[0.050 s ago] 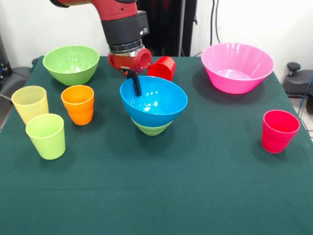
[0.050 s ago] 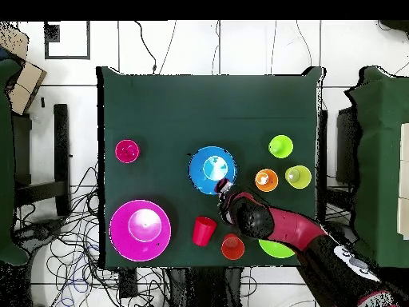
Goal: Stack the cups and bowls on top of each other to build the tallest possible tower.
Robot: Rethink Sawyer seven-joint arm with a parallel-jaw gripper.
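Covering the whole table is a dark green cloth [image 1: 195,186], with a white wall and dangling black cables [image 1: 215,19] behind; from overhead, tangled cables sprawl on a pale tiled floor [image 2: 240,48]. Left to right in the front view: a pale yellow plastic tumbler [image 1: 30,103], a lime green plastic tumbler [image 1: 46,135], a large light green plastic bowl [image 1: 71,64] at upper left, an orange plastic tumbler [image 1: 78,104], then a large blue plastic bowl [image 1: 153,100] nested in a small light green bowl [image 1: 151,128] at centre. The gripper [image 1: 135,84] reaches over the blue bowl's back rim; whether it pinches the rim I cannot tell. A red tumbler [image 1: 162,68] lies tipped just behind. A large pink plastic bowl [image 1: 237,67] sits upper right, a pinkish-red tumbler [image 1: 279,130] at right
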